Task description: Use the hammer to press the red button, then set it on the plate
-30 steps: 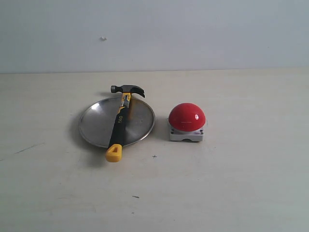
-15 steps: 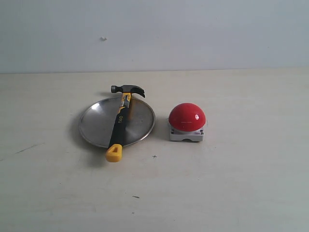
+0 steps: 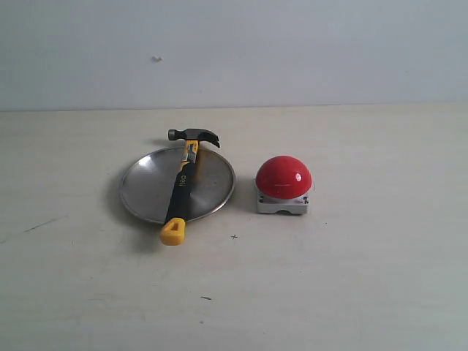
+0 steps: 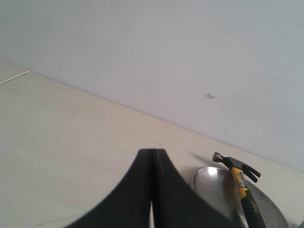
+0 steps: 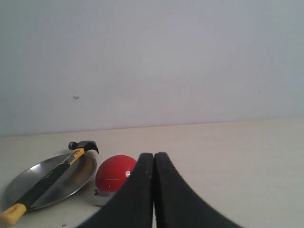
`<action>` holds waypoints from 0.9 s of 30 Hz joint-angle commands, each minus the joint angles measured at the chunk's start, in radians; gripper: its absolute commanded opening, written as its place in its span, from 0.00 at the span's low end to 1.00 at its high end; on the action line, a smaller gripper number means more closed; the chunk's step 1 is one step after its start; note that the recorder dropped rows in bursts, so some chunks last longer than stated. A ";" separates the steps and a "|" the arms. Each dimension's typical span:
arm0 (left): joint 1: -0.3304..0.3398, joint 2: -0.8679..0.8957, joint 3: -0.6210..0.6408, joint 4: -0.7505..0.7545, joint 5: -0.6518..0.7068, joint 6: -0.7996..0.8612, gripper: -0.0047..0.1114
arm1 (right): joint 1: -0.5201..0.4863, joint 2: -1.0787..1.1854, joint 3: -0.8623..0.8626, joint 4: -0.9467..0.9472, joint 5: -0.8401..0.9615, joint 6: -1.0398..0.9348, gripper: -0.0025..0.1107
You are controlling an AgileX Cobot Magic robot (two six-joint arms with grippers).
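The hammer (image 3: pixel 182 183) lies across the round silver plate (image 3: pixel 146 191), its dark head (image 3: pixel 193 136) over the far rim and its yellow end (image 3: pixel 172 232) past the near rim. Just right of the plate stands the red button (image 3: pixel 283 178) on its grey base. Neither arm shows in the exterior view. My left gripper (image 4: pixel 153 151) is shut and empty, away from the hammer (image 4: pixel 243 186) and the plate (image 4: pixel 214 185). My right gripper (image 5: pixel 154 154) is also shut and empty, with the red button (image 5: pixel 114 172), hammer (image 5: pixel 51 175) and plate (image 5: pixel 71 183) beyond it.
Everything rests on a pale wooden table (image 3: pixel 365 278) with a plain light wall (image 3: pixel 292 51) behind it. A few small dark specks (image 3: pixel 205 297) mark the tabletop near the front.
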 commanded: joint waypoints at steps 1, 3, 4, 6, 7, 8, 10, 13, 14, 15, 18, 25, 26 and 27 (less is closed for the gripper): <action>-0.005 -0.006 0.000 -0.006 -0.001 0.004 0.04 | -0.014 -0.004 0.004 0.403 -0.023 -0.383 0.02; -0.006 -0.006 0.000 -0.006 -0.001 0.004 0.04 | -0.040 -0.004 0.004 0.455 -0.026 -0.415 0.02; -0.007 -0.006 0.000 -0.006 -0.002 0.004 0.04 | -0.051 -0.004 0.004 0.455 -0.028 -0.415 0.02; -0.016 -0.002 0.000 -0.006 -0.001 0.004 0.04 | -0.065 -0.004 0.004 0.455 -0.033 -0.415 0.02; -0.020 -0.002 0.000 -0.006 -0.001 0.004 0.04 | -0.067 -0.004 0.004 0.455 -0.033 -0.415 0.02; -0.030 -0.002 0.000 -0.006 -0.001 0.004 0.04 | -0.066 -0.004 0.004 0.455 -0.033 -0.420 0.02; -0.031 -0.002 0.000 -0.006 -0.001 0.004 0.04 | -0.066 -0.004 0.004 0.443 -0.031 -0.427 0.02; -0.031 -0.002 0.000 -0.006 -0.001 0.004 0.04 | -0.079 -0.004 0.004 0.380 -0.022 -0.429 0.02; -0.031 -0.002 0.000 -0.006 -0.001 0.004 0.04 | -0.128 -0.004 0.004 0.380 -0.022 -0.429 0.02; -0.031 -0.002 0.000 -0.006 -0.001 0.004 0.04 | -0.155 -0.004 0.004 0.391 -0.019 -0.429 0.02; -0.031 -0.002 0.000 -0.006 -0.001 0.004 0.04 | -0.201 -0.004 0.004 0.411 -0.004 -0.415 0.02; -0.031 -0.002 0.000 -0.006 -0.001 0.004 0.04 | -0.201 -0.004 0.004 0.411 -0.004 -0.415 0.02; -0.031 -0.002 0.000 -0.006 -0.001 0.004 0.04 | -0.201 -0.004 0.004 0.411 -0.004 -0.415 0.02; -0.031 -0.002 0.000 -0.006 -0.001 0.004 0.04 | -0.201 -0.004 0.004 0.411 -0.004 -0.415 0.02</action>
